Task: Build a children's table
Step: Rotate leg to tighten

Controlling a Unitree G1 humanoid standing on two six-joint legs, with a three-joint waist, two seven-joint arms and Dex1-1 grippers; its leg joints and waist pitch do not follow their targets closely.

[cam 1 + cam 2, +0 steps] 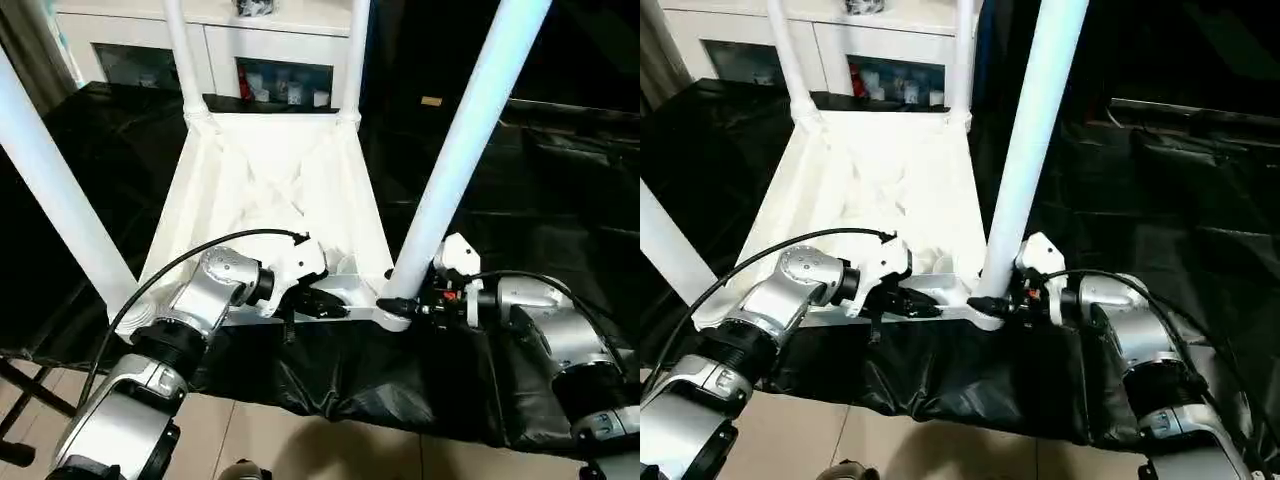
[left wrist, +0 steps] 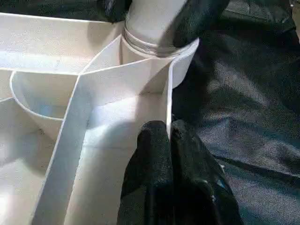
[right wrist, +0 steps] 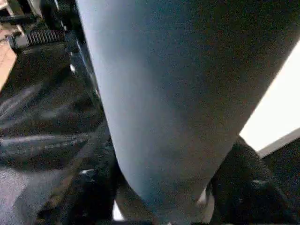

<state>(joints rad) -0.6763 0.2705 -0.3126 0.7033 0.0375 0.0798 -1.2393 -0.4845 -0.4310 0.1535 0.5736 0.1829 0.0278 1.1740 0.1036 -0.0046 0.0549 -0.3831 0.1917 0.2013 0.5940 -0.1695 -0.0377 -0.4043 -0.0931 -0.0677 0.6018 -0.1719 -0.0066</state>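
Note:
The white table top (image 1: pixel 270 190) lies upside down on a black sheet, its ribbed underside facing up. Four white legs stand in its corner sockets. The near-right leg (image 1: pixel 470 130) rises from its socket (image 2: pixel 159 44). My right gripper (image 1: pixel 405 303) is shut around the base of this leg, with one black finger (image 3: pixel 243 187) on each side of it. My left gripper (image 1: pixel 325 305) is shut on the thin near rim wall (image 2: pixel 168 98) of the top, a short way left of that socket. The near-left leg (image 1: pixel 50 190) and the two far legs (image 1: pixel 180 50) stand upright.
The black sheet (image 1: pixel 520 180) covers the work surface and hangs over its near edge. A white cabinet with glass doors (image 1: pixel 270 70) stands close behind the table top. Tan floor (image 1: pixel 300 440) shows below, with a dark folding frame (image 1: pixel 20 400) at the lower left.

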